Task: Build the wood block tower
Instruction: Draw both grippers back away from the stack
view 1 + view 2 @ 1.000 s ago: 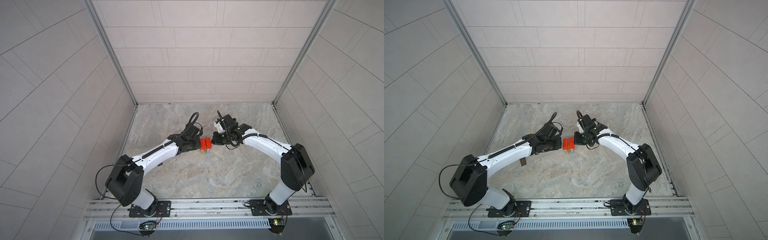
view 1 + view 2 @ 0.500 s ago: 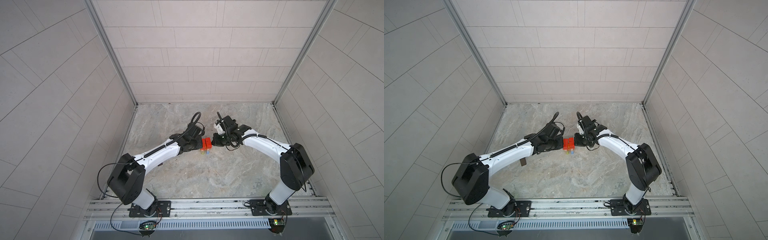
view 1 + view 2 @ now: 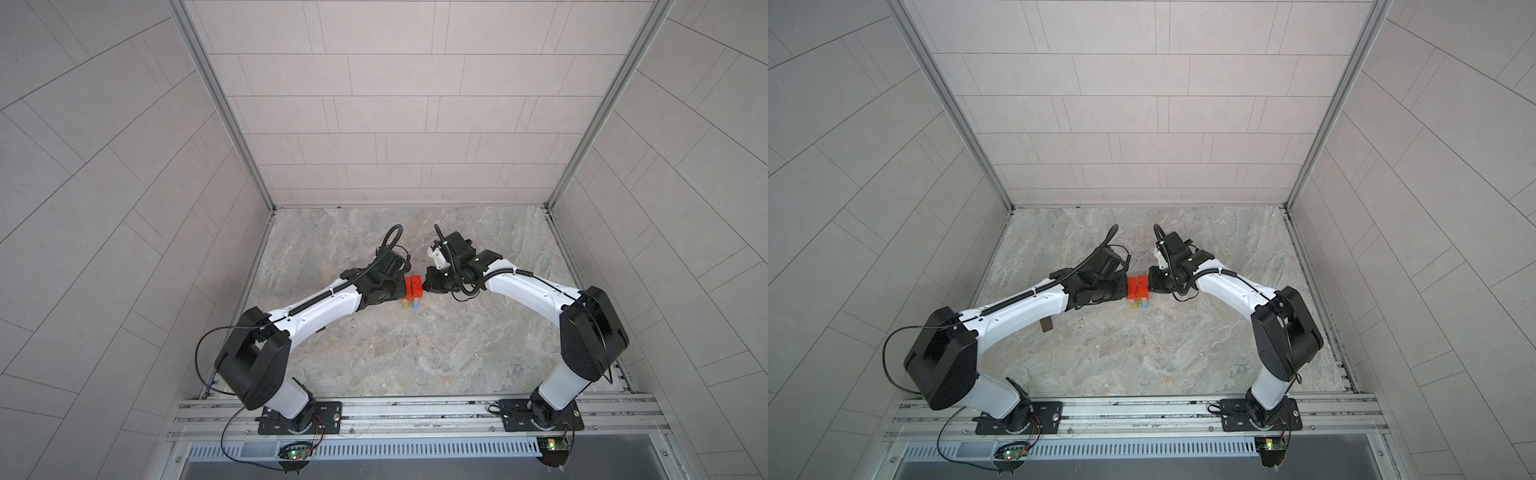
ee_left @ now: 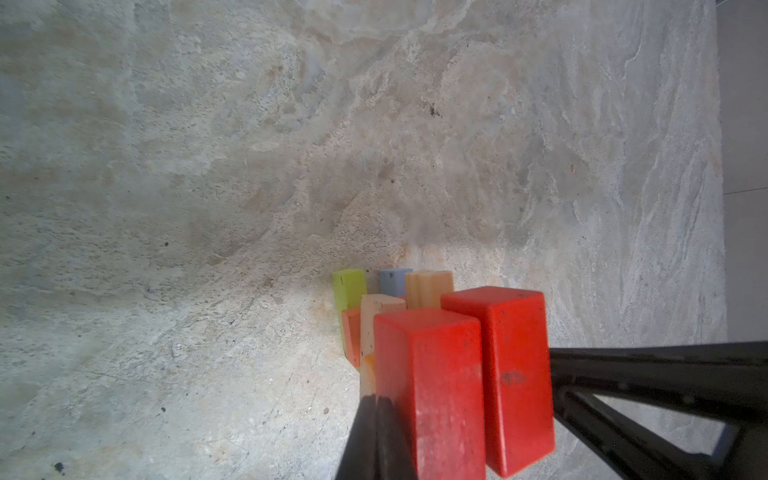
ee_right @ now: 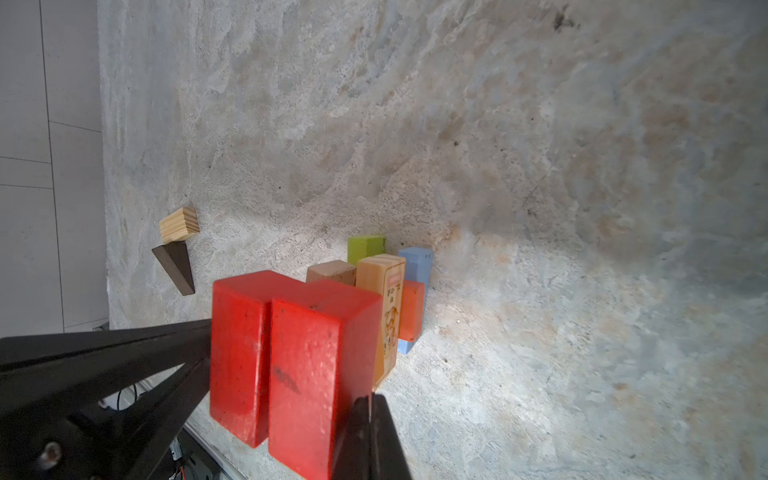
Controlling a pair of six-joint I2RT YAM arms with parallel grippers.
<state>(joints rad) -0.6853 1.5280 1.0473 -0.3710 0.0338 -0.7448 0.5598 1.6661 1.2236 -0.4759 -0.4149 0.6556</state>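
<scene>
The tower (image 3: 413, 291) (image 3: 1138, 291) stands mid-floor. Two red blocks (image 4: 432, 386) (image 4: 511, 365) lie side by side on top. Under them are tan blocks (image 5: 382, 282), an orange block (image 5: 411, 309), and at the bottom a green bar (image 5: 365, 245) and a blue bar (image 5: 415, 262). My left gripper (image 3: 403, 287) (image 4: 376, 411) is shut, its tips against the left side of the red pair. My right gripper (image 3: 424, 283) (image 5: 368, 409) is shut too, pressed against the right side. Neither holds a block.
A loose tan block (image 5: 178, 224) and a dark brown block (image 5: 174, 266) (image 3: 1046, 325) lie on the floor by the left arm, near the left wall. Tiled walls enclose the stone floor (image 3: 415, 353) on three sides, with a metal rail (image 3: 415, 409) in front.
The left gripper has edged right against the red blocks, which now sit tighter together. The right gripper has barely moved.
</scene>
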